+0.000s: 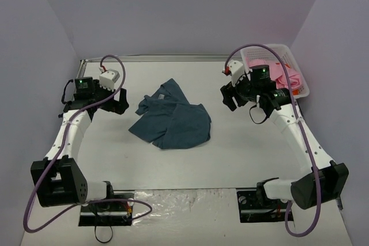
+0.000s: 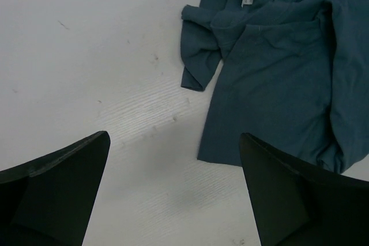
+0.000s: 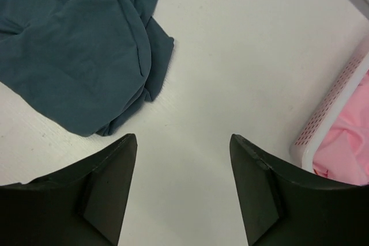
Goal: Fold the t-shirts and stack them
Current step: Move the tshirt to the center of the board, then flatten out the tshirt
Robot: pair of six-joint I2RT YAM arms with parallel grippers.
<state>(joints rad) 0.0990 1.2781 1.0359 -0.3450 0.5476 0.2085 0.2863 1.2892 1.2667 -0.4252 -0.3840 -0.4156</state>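
A dark teal-blue t-shirt [image 1: 172, 118] lies crumpled in a heap mid-table; it also fills the upper right of the left wrist view [image 2: 288, 67] and the upper left of the right wrist view [image 3: 75, 44]. A pink t-shirt [image 1: 286, 78] sits bunched inside the white basket [image 1: 300, 68], its cloth showing at the right edge of the right wrist view [image 3: 349, 142]. My left gripper [image 1: 117, 101] hovers left of the teal shirt, open and empty [image 2: 174, 137]. My right gripper [image 1: 230, 97] hangs between the teal shirt and the basket, open with nothing between its fingers [image 3: 183, 138].
The white lattice basket [image 3: 328, 113] stands at the back right corner against the wall. Purple walls close in the table on three sides. Both arm bases sit at the near edge, with purple cables looping over each arm.
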